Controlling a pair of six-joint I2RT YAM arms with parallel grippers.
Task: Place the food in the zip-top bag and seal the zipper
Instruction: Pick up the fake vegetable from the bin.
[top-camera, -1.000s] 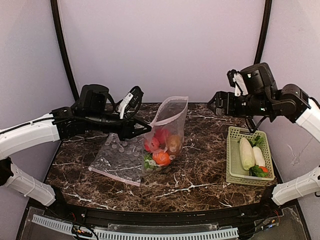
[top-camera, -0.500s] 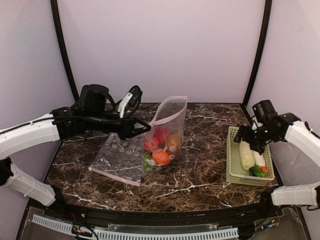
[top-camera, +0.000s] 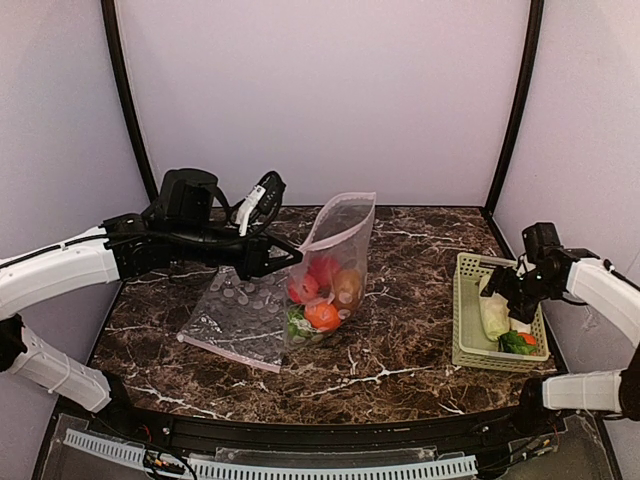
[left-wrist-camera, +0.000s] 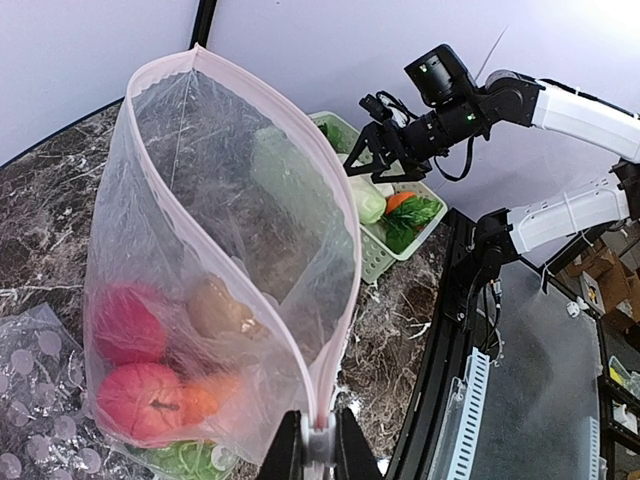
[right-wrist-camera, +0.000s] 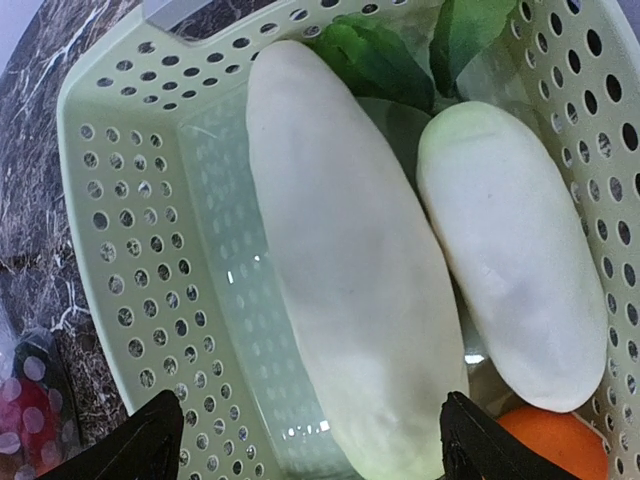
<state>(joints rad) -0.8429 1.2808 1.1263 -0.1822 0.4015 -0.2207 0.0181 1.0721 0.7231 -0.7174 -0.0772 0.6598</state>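
The clear dotted zip-top bag (top-camera: 340, 235) stands upright at mid-table with its mouth open. Inside are red apples (top-camera: 312, 275), an orange one (top-camera: 322, 316), a brown potato (top-camera: 348, 285) and greens. My left gripper (top-camera: 290, 262) is shut on the pinkish zipper strip (left-wrist-camera: 322, 400) at the mouth's near corner and holds the bag up. My right gripper (top-camera: 497, 292) is open, low over the pale green basket (top-camera: 465, 335), its fingers straddling a long white radish (right-wrist-camera: 340, 260). A second radish (right-wrist-camera: 510, 250), leafy greens (right-wrist-camera: 400, 50) and an orange piece (right-wrist-camera: 550, 445) lie beside it.
A second clear dotted bag (top-camera: 235, 320) lies flat on the marble table left of the upright one. The basket sits at the table's right edge, its perforated walls (right-wrist-camera: 110, 200) close around my right fingers. Black frame posts stand at both back corners.
My right arm has swung from high at the back right down to the basket and now hovers over the radish. The left arm and the bag have not moved.
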